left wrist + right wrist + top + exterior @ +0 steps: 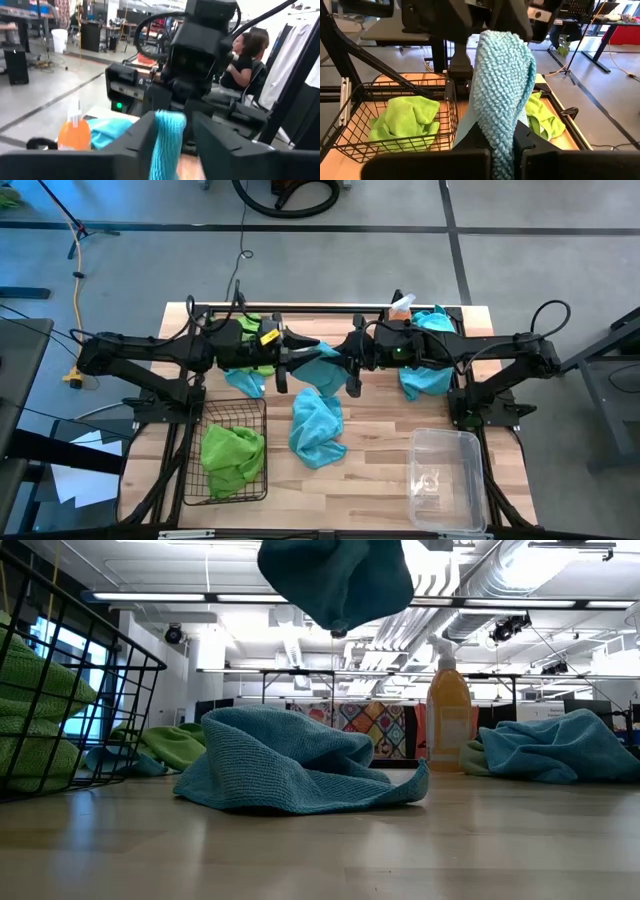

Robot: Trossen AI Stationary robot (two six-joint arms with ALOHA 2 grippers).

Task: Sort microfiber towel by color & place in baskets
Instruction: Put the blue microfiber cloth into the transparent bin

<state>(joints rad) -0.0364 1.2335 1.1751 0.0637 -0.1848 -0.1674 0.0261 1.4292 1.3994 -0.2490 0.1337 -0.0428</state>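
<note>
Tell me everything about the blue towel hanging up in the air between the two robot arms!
The lifted blue towel is turquoise, soft and nubbly like microfiber. It hangs above the middle of the wooden table, bunched and drooping, over another blue towel lying crumpled. The right gripper is shut on one end. The other end sits between the fingers of the left gripper, which stand slightly apart around it. It touches nothing else.

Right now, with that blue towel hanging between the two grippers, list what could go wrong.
1. The left gripper looks part open while the right gripper is shut on the hanging blue towel; a weak pinch could drop it.
2. It might fall onto the blue towel lying below.
3. The clear bin sits well off to the side, while the wire basket of green towels is close, so a wrong drop is possible.
</note>
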